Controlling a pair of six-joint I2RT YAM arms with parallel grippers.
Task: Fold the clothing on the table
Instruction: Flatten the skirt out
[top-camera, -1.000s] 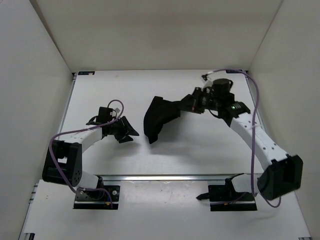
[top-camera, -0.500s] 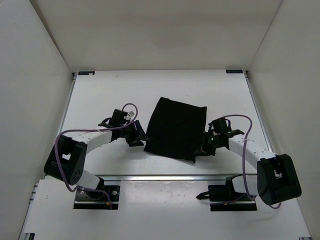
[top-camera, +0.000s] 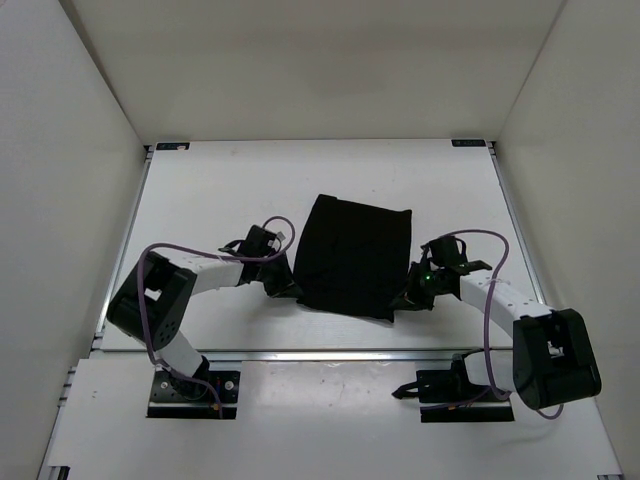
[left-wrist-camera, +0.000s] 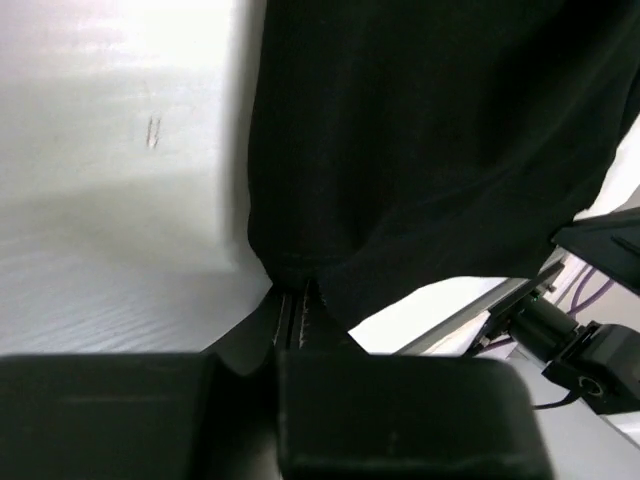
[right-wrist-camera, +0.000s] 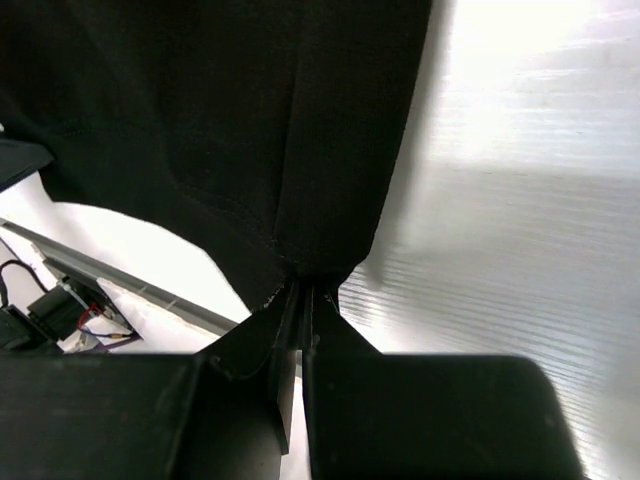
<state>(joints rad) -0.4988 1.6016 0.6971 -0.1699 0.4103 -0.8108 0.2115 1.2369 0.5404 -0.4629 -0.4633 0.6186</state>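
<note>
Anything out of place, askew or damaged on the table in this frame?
Nothing is spilled or damaged. The clothing lies spread out but slightly askew to the edges of the table. Its near corners are pinched by the left gripper and the right gripper, so the near hem puckers there.

clothing (top-camera: 352, 255): lying on the middle of the table (top-camera: 220, 180)
left jaws: sitting at its near-left corner
right jaws: sitting at its near-right corner

Right gripper (top-camera: 406, 298) lowered the clothing (top-camera: 352, 255) onto the middle of the table, laying it out flat. Left gripper (top-camera: 292, 290) slid toward table centre and clamped the cloth's near-left corner.
</note>
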